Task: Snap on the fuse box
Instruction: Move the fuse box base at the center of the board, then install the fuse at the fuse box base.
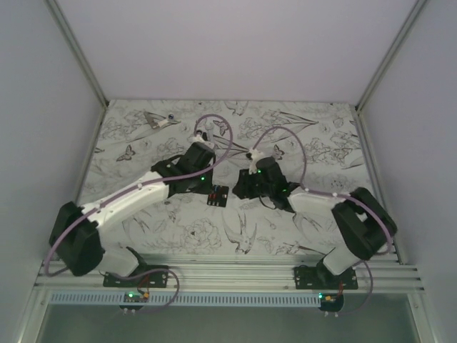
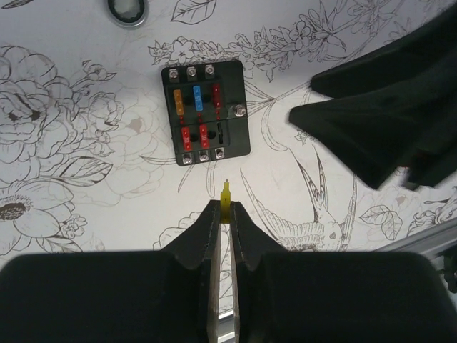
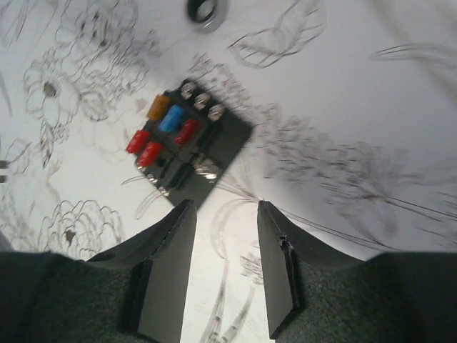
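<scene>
A: Only the left wrist view shows it: the left gripper [image 2: 225, 209] pinches one yellow fuse [image 2: 226, 194], just short of the fuse box [image 2: 206, 112] lying on the table [image 2: 93, 207].

B: The box carries five seated fuses [image 2: 197, 96]: three red, one orange, one blue. The right gripper [image 3: 225, 211] stands open near it.

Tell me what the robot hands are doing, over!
Left hand shut on a yellow fuse, just short of the fuse box. Right hand open, empty, near the box. Nothing blocking the box.
</scene>
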Available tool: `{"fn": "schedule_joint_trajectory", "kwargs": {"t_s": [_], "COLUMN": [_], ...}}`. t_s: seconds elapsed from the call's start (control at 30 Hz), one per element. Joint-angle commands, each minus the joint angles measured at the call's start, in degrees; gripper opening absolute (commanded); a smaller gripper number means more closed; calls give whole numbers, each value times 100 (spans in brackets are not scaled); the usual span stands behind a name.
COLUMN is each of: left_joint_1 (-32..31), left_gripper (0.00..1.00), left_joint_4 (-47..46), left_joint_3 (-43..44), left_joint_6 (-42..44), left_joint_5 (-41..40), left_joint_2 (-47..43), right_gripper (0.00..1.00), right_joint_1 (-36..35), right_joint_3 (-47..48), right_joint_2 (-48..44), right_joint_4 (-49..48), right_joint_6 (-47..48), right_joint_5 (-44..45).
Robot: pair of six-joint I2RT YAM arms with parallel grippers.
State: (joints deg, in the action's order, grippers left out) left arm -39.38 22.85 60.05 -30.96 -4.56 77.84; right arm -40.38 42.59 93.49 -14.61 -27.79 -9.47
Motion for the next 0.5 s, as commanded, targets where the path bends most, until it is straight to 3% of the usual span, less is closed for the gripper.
{"fn": "schedule_joint_trajectory", "kwargs": {"t_s": [0.0, 0.2, 0.47], "left_joint_1": [-144, -233, -247], "left_gripper": [0, 0, 0], "left_joint_4": [680, 1242, 1984], "left_joint_3": [625, 1326, 2170], "left_joint_6": [113, 26, 66], "left_joint_5": [-25, -135, -16], "left_joint_2": [661, 1507, 2359], "right_gripper": [49, 68, 85], "right_joint_1": [441, 885, 953], "right_joint_3": [-309, -936, -1480], "right_joint_2": [-882, -1947, -3044], "right_joint_4": [415, 668, 683], "right_joint_6": [398, 533, 603], "right_joint_5": [693, 1517, 2722]}}
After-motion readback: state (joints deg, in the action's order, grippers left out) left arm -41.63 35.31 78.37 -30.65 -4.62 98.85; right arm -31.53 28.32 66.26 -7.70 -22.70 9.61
